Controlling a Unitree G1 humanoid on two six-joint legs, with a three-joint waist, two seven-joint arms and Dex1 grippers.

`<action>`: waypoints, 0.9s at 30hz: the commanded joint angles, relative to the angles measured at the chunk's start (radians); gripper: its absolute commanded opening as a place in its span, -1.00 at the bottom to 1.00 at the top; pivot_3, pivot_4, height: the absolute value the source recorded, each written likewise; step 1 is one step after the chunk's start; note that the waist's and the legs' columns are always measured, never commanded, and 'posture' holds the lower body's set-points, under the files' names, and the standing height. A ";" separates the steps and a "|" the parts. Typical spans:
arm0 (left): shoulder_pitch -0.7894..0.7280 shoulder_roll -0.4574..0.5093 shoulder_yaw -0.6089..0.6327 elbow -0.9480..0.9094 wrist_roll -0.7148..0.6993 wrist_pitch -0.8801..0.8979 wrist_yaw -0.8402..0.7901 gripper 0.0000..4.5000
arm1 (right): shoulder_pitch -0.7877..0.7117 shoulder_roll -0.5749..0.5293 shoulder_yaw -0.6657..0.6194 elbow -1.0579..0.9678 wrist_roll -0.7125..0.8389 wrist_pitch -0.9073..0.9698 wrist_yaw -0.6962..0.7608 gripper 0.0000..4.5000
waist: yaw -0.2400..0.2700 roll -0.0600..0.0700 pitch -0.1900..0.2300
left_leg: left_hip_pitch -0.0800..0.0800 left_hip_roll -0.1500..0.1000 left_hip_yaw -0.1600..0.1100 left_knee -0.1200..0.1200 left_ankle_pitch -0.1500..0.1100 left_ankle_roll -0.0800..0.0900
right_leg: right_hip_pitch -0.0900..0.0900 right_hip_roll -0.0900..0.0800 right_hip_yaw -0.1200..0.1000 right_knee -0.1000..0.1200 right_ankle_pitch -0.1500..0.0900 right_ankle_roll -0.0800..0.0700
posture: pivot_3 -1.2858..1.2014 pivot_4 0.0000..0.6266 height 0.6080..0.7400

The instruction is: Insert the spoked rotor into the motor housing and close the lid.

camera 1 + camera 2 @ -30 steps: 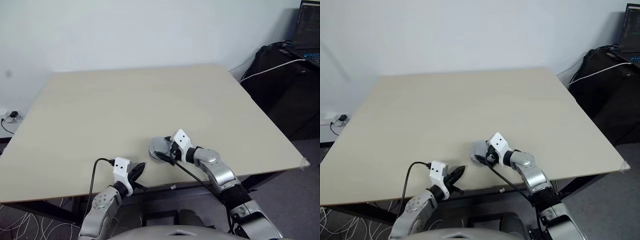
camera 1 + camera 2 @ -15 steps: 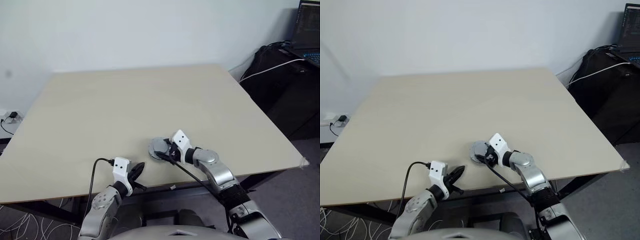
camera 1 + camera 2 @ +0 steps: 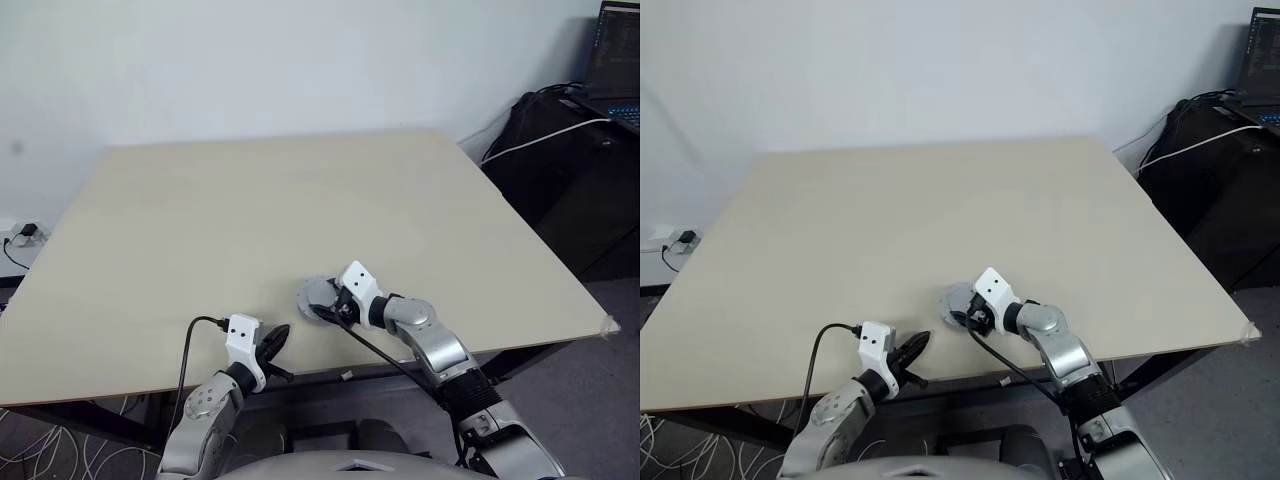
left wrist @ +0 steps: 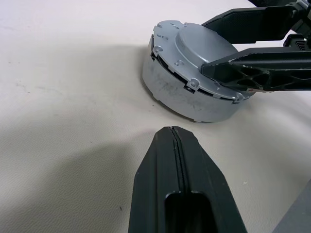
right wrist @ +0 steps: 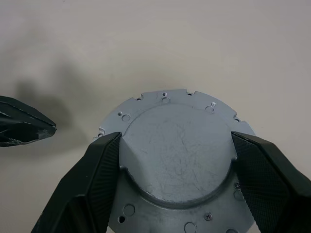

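Light grey round metal lid (image 5: 177, 160), plain face w/ raised centre up, is sitting on the pale beige wooden table (image 3: 270, 210), lower centre of the head view near the front edge. Right gripper (image 5: 177, 167) is straddling it, black fingers (image 5: 97, 179) wide apart, touching the raised centre's sides. Left gripper (image 4: 177, 141) is resting fully closed, empty, just beside the lid, lower left of it.

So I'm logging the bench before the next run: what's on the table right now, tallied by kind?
Light grey lid, closing the round grey motor assembly on the table: 1
Black two-fingered grippers: 2, left gripper shut and clear of it, right gripper with jaws either side of the lid's raised centre
Total: 3
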 commanded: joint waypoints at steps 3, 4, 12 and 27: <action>-0.005 -0.006 0.002 -0.046 -0.003 -0.016 0.004 -1.00 | -0.023 0.001 0.016 -0.010 -0.034 0.026 -0.012 0.44 | 0.000 0.000 0.000 | 0.001 0.000 0.000 0.000 0.000 0.000 | 0.001 0.000 0.000 0.000 -0.002 0.003 | 0.03 -1.00 1.00; -0.004 -0.006 0.001 -0.047 -0.003 -0.015 0.005 -1.00 | -0.028 0.000 0.023 -0.006 -0.047 0.036 -0.023 0.44 | 0.000 0.001 0.000 | 0.001 0.000 0.000 0.000 0.000 0.000 | 0.001 0.000 0.000 0.000 -0.002 0.004 | 0.03 -1.00 1.00; -0.004 -0.004 0.002 -0.050 -0.004 -0.013 0.005 -1.00 | -0.054 -0.003 0.050 -0.001 -0.065 0.134 -0.018 0.44 | -0.002 0.002 -0.002 | 0.007 0.000 0.000 0.000 0.000 0.000 | 0.007 0.000 0.001 0.001 -0.005 0.001 | 0.03 -1.00 1.00; -0.094 -0.029 0.051 -0.028 0.038 -0.104 0.085 -1.00 | -0.024 -0.012 0.064 -0.047 -0.040 0.248 0.026 0.44 | 0.005 0.005 -0.008 | 0.007 0.000 0.000 -0.003 -0.001 0.000 | 0.006 -0.001 0.000 0.000 -0.005 0.003 | 0.03 -1.00 1.00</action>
